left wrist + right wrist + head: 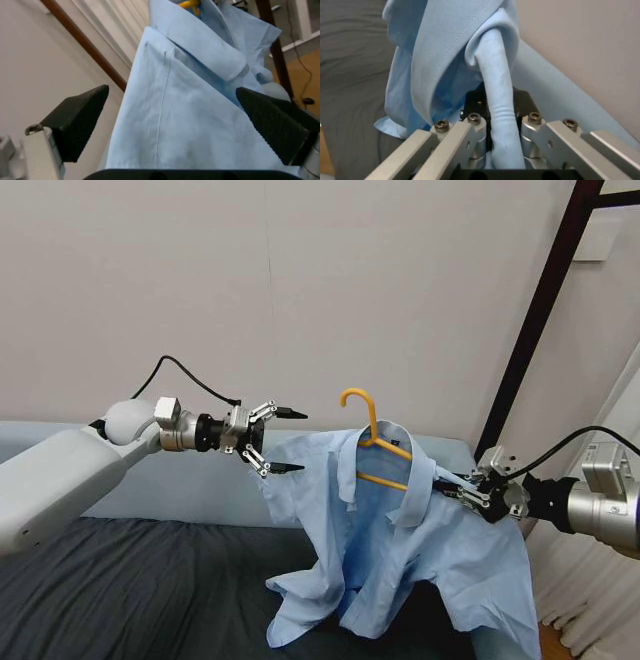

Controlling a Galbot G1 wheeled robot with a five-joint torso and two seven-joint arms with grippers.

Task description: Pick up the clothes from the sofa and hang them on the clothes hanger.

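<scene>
My right gripper (452,484) clamps one shoulder of the blue shirt (395,555), draped on the yellow hanger (373,438) above the sofa (120,580); my left gripper (297,442) is spread open, the opposite shoulder directly ahead of its fingers (80,120).

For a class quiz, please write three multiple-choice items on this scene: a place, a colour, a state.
1. Where is the left gripper? A at the shirt's shoulder; B on the sofa seat; C against the wall.
2. The hanger's colour? A red; B yellow; C white.
3. The right gripper is: A open; B shut on the shirt; C shut on a cable.
Key: 1 A, it stands open beside the shoulder seam; 2 B, the hook is yellow; 3 B, a roll of blue cloth is pinched in it.
</scene>
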